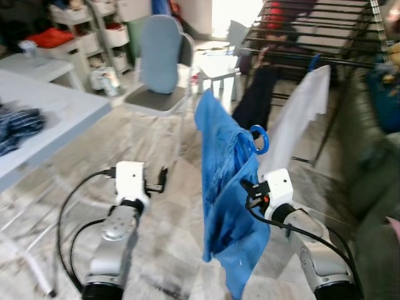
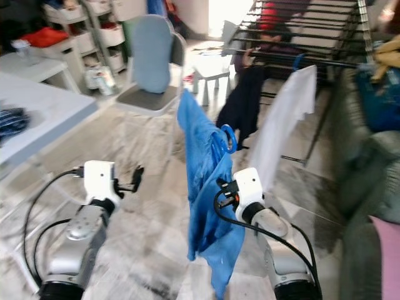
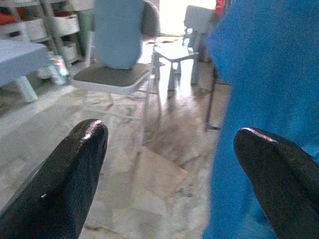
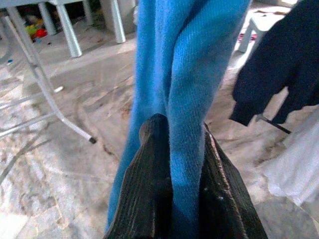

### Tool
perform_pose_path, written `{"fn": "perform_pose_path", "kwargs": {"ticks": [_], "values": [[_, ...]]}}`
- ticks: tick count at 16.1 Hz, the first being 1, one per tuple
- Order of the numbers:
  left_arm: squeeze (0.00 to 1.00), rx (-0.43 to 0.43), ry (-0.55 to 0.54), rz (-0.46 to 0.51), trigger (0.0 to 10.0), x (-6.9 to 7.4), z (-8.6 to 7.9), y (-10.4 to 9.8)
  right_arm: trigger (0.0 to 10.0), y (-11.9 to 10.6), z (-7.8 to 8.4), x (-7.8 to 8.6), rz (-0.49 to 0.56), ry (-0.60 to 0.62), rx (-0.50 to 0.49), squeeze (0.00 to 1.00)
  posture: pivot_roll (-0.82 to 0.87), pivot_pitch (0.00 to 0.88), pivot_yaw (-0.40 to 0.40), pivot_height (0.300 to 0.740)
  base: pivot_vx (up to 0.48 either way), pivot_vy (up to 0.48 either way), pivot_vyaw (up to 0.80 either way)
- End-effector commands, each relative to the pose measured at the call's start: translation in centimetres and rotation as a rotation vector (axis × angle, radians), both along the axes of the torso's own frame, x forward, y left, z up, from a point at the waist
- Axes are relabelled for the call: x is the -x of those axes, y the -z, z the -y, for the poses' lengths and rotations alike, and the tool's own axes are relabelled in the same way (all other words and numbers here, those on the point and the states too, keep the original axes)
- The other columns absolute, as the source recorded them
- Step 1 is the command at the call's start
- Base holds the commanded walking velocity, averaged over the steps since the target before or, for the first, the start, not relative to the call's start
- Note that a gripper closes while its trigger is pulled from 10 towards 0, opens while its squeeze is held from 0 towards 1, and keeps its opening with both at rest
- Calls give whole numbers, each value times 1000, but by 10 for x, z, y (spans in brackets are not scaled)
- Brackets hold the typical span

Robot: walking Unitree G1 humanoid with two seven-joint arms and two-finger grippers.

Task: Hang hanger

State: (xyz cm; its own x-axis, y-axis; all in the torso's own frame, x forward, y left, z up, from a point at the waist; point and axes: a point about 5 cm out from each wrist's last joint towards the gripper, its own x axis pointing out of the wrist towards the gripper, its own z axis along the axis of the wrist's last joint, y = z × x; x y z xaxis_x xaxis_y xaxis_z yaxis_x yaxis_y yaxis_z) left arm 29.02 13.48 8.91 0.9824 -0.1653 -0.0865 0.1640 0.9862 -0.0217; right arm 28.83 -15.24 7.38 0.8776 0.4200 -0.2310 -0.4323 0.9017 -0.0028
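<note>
A blue garment (image 1: pixel 226 187) hangs on a blue hanger whose hook (image 1: pixel 260 139) sticks up at its top. My right gripper (image 4: pixel 175 149) is shut on a fold of this blue cloth and holds it up in front of me. My left gripper (image 3: pixel 169 149) is open with nothing between its fingers, and the blue garment (image 3: pixel 269 99) hangs just beside it. The drying rack (image 1: pixel 312 31) stands at the back right, with a white garment (image 1: pixel 297 119) and a dark garment (image 1: pixel 253 100) hanging from it.
A grey-blue chair (image 1: pixel 159 69) stands ahead on the marble floor. A white table (image 1: pixel 50 119) with dark clothes (image 1: pixel 19 125) is at the left. Shelves (image 1: pixel 94 37) stand at the back left. A dark green sofa (image 1: pixel 375 169) runs along the right.
</note>
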Motion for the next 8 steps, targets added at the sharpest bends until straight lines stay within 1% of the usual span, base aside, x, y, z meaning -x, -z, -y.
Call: {"fn": "perform_pose_path", "kwargs": {"ticks": [1, 3, 5, 8], "values": [[0, -3, 8, 17, 10000, -1, -1, -3, 10000, -11, -8, -7, 57, -16, -10, 0, -142, 0, 43, 740, 0, 0, 800], [0, -11, 8, 21, 10000, -4, -2, -4, 10000, -13, -18, -9, 67, -32, -26, 0, -136, 0, 53, 740, 0, 0, 800], [0, -21, 7, 23, 10000, -6, -6, -5, 10000, -11, -24, -10, 67, -32, -37, 0, -132, 0, 55, 740, 0, 0, 800], [0, -51, -39, 16, 10000, -8, -12, -4, 10000, -10, -26, -9, 68, -36, -42, 0, -130, 0, 54, 740, 0, 0, 800]]}}
